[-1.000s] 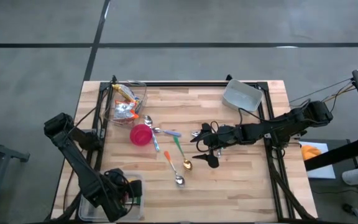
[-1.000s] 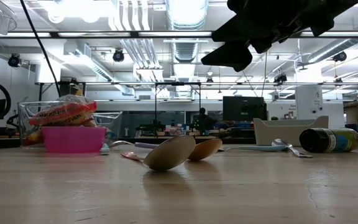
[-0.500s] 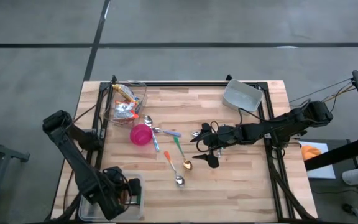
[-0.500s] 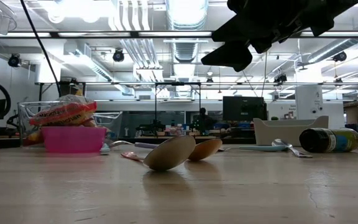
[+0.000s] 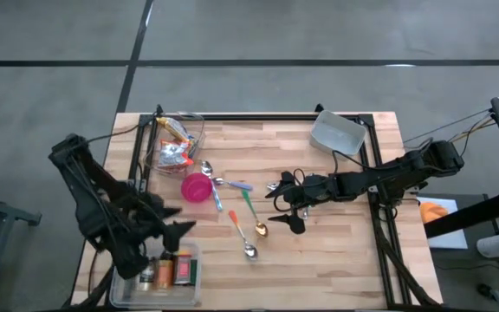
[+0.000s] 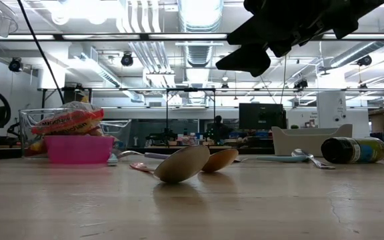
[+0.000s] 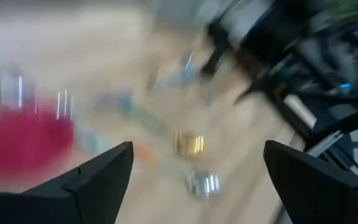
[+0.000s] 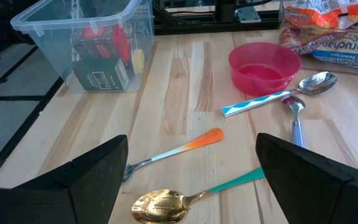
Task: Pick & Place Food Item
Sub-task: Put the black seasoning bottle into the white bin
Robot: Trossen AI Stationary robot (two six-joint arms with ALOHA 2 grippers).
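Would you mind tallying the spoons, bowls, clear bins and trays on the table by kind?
Spoons: 6
Pink bowl: 1
Clear bins: 2
White tray: 1
Total: 10

A wooden tabletop (image 5: 319, 251) carries everything. On it lie a pink bowl (image 5: 197, 187), several spoons (image 5: 251, 227), a clear bin of jars (image 5: 173, 271), a noodle-packet container (image 5: 174, 143) and a grey tray (image 5: 337, 133).

Pink bowl (image 8: 264, 66), orange-handled spoon (image 8: 174, 150), gold spoon (image 8: 166, 205) with teal handle.
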